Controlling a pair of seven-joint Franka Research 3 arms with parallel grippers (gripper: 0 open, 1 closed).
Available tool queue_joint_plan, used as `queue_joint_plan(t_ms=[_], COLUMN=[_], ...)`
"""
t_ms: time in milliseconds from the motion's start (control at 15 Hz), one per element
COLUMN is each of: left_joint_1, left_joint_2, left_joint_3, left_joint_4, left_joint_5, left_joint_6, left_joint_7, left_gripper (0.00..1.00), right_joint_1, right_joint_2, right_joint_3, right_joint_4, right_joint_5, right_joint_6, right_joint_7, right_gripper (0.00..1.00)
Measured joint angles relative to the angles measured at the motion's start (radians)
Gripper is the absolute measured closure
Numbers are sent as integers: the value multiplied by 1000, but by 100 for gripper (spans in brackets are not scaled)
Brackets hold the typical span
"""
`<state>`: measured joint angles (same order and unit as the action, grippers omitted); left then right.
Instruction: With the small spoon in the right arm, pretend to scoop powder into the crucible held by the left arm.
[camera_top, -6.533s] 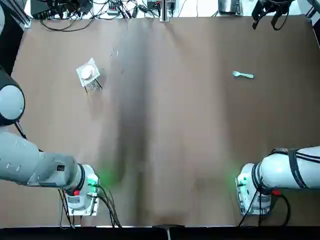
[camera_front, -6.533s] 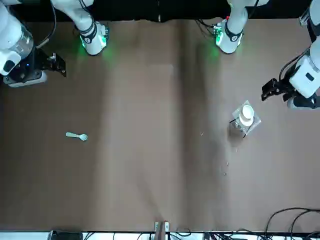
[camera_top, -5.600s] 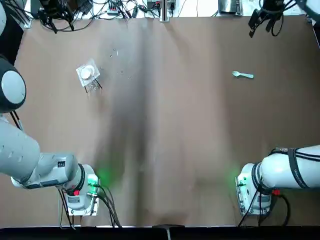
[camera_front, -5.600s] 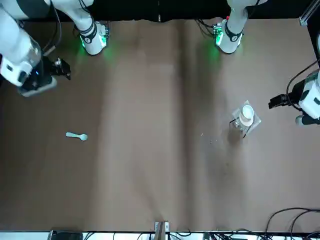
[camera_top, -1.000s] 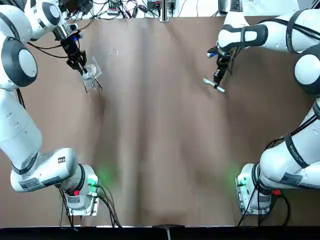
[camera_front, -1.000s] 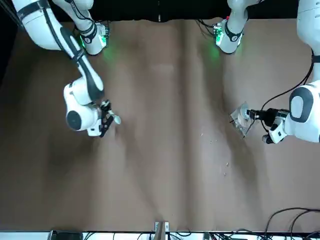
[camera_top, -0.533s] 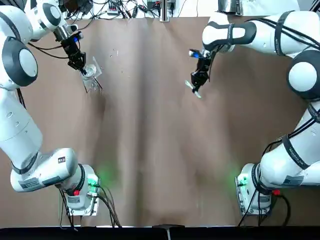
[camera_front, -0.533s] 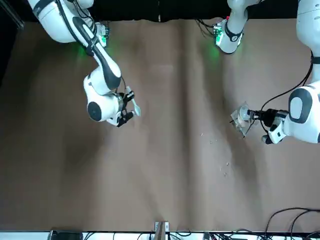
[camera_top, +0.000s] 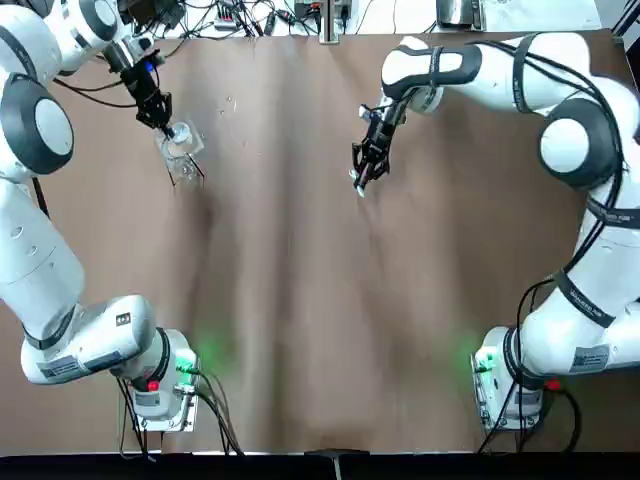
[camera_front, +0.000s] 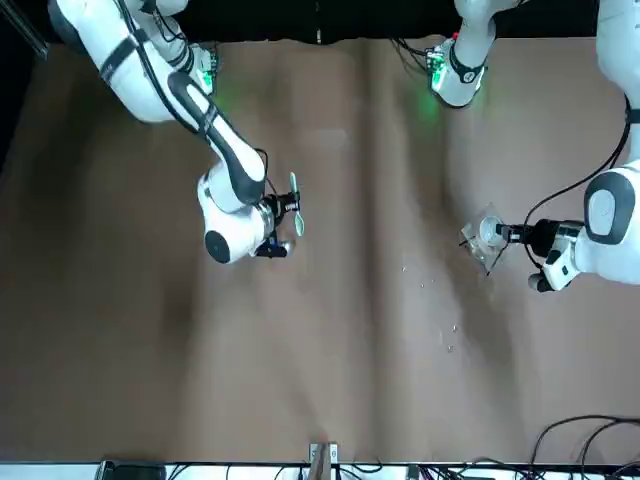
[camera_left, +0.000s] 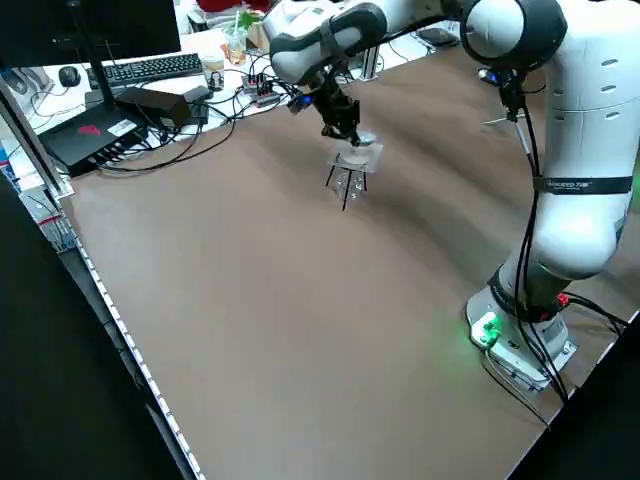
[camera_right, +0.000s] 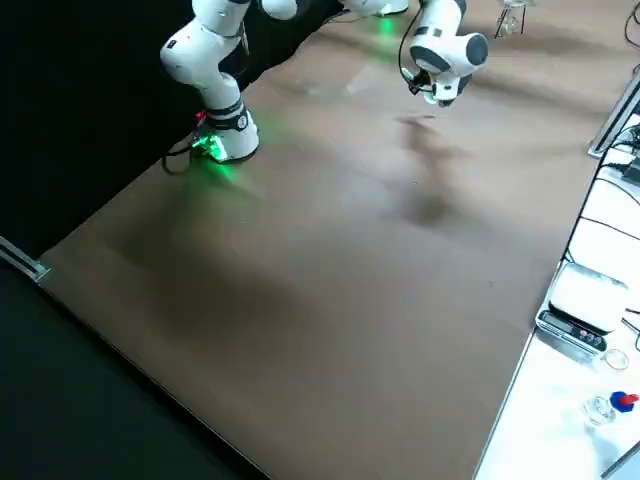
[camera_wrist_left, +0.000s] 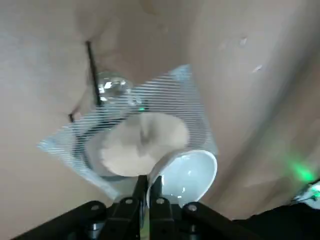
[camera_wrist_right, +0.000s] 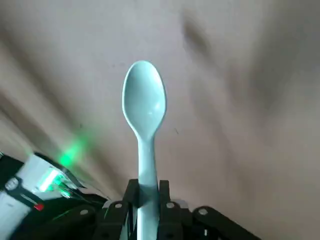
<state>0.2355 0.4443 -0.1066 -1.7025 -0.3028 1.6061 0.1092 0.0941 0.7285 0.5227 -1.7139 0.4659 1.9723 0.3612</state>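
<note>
Two arms are reaching over the brown table (camera_top: 320, 330): in the top view the left gripper (camera_top: 163, 124) is working at about 10 o'clock from the table's centre, and the right gripper (camera_top: 361, 178) is hanging above the surface at about 1 o'clock, near centre. The left fingers are pinching the rim of the white crucible (camera_wrist_left: 189, 172), which is showing at the edge of a mesh square (camera_wrist_left: 170, 100), just beside a white disc (camera_wrist_left: 142, 142). The right fingers are clamping the handle of the small spoon (camera_wrist_right: 144, 105), its bowl pointing away from the wrist.

My left claw (camera_top: 165, 122) far-left on the brown surface (camera_top: 300, 300), pinching the small white crucible (camera_top: 180, 132), my right claw (camera_top: 362, 172) mid-surface, gripping the pale green plastic spoon (camera_top: 357, 182)
</note>
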Motion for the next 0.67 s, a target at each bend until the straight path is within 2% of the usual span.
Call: queue_joint_plan(t_ms=[133, 333, 533, 667], left_joint_1=[-2, -38, -153, -228], left_joint_2=[-23, -30, -23, -13], left_joint_3=[-42, -122, -138, -138], left_joint_4=[1, -1, -10, -14], left_joint_5=[-54, -82, -89, -120], left_joint_6=[0, 47, 165, 246], left_joint_7=[-49, -145, -258, -317], left_gripper=[94, 94, 94, 94], right_joint_1=[2, 2, 0, -5], right_joint_2=[48, 70, 69, 66], right_joint_3=[-6, -32, -57, -60], right_joint_4=[36, 54, 68, 80], right_joint_5=[0, -1, -51, -143], right_joint_6=[0, -2, -6, -9], right_joint_7=[23, 24, 0, -29], right_gripper=[80, 80, 80, 80])
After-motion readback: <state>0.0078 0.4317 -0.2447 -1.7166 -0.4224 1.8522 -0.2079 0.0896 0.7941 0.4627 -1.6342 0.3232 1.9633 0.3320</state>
